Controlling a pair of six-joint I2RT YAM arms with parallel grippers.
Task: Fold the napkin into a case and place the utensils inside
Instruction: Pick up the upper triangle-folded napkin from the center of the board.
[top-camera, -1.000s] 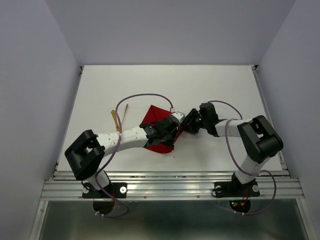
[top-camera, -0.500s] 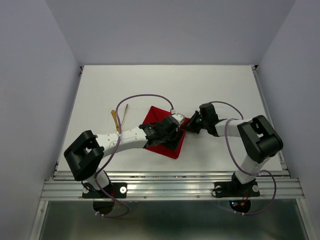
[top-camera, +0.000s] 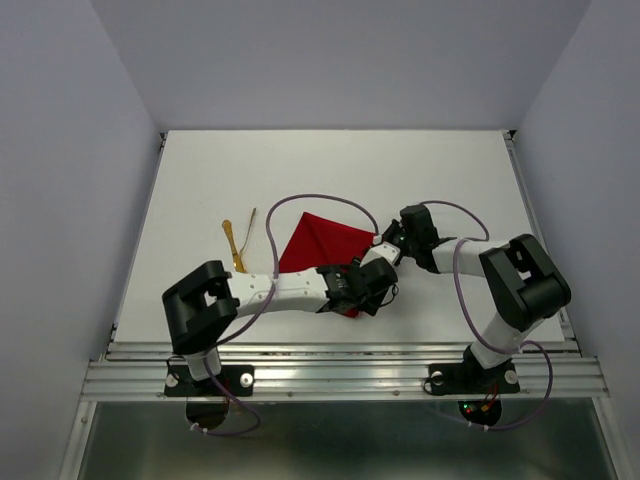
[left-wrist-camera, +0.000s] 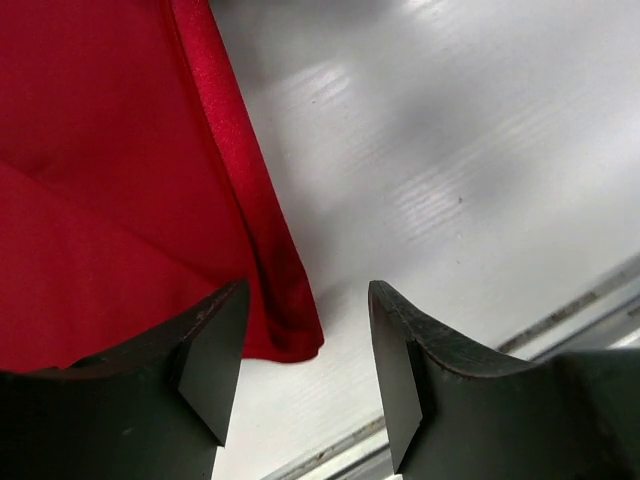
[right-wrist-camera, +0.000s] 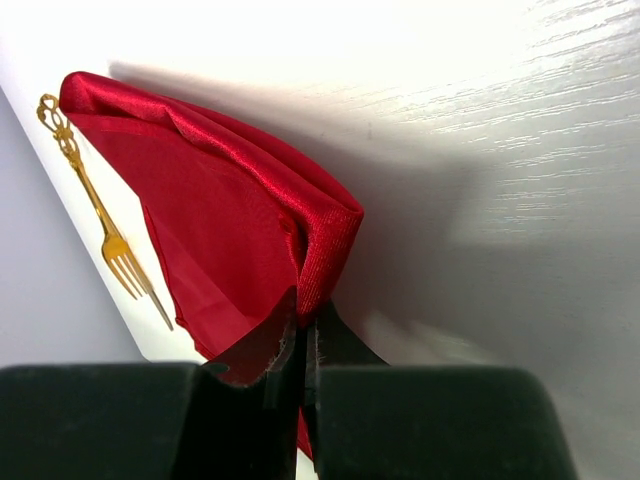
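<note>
The red napkin (top-camera: 318, 245) lies partly folded in the middle of the table. My right gripper (top-camera: 386, 243) is shut on its right corner; in the right wrist view the fingers (right-wrist-camera: 310, 312) pinch a doubled fold of the napkin (right-wrist-camera: 220, 200). My left gripper (top-camera: 376, 284) hovers open at the napkin's near right edge. In the left wrist view a cloth corner (left-wrist-camera: 285, 325) hangs loose between the spread jaws of this gripper (left-wrist-camera: 307, 292), held by neither. The utensils (top-camera: 236, 248) lie left of the napkin. The fork (right-wrist-camera: 112, 240) shows beyond the cloth.
The left forearm (top-camera: 285, 290) lies across the napkin's near side. A purple cable (top-camera: 320, 200) arcs over the cloth. The table's near metal rail (top-camera: 340, 350) runs on the near side of the left gripper. White table (top-camera: 330, 170) stretches beyond the napkin.
My left gripper has opened, let go of the napkin and slid to its near right edge. My right gripper has shut on the right corner. The cloth now lies flatter.
</note>
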